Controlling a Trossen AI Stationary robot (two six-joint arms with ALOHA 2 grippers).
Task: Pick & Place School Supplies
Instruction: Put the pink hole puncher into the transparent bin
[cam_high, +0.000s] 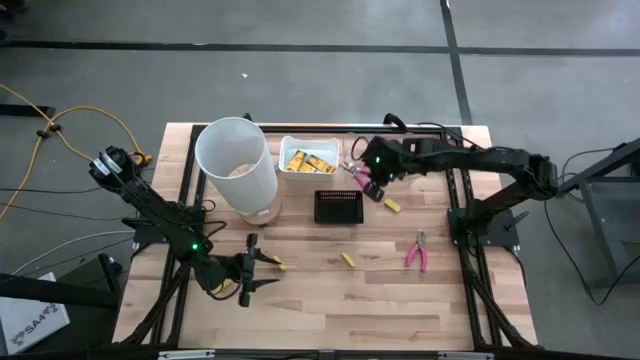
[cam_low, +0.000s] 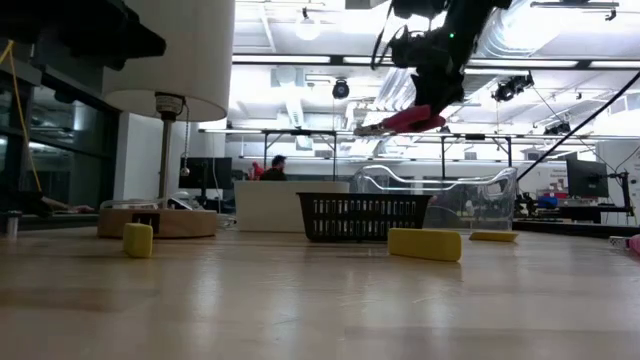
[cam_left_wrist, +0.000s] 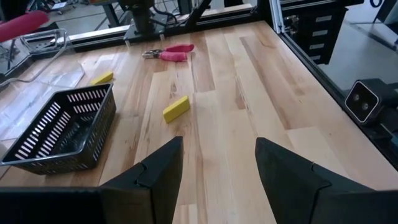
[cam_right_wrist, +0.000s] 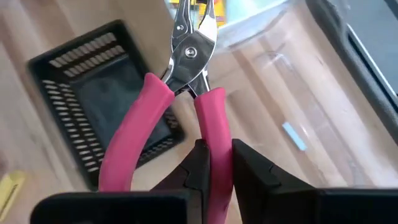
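While the right jaws (cam_right_wrist: 214, 163) clamp one pink handle of the pliers (cam_right_wrist: 186, 81), the tool's long axis runs straight ahead, metal nose foremost. Beyond that nose sits the white bin (cam_high: 310, 160) holding yellow packets (cam_high: 306, 161); the black tray (cam_right_wrist: 93, 93) lies below. Far off, the left jaws (cam_high: 250, 268) hang open, empty.

Desk (cam_high: 330, 290): light wood planks, smooth, low sheen. Pliers (cam_right_wrist: 186, 93): shiny bare metal head, matt pink rubbery handles. Tray (cam_left_wrist: 59, 127): black slotted plastic. Bin (cam_high: 236, 165): smooth white plastic. Clear box (cam_right_wrist: 311, 106): transparent glossy plastic. Right hand (cam_right_wrist: 214, 165): matt black fingers.
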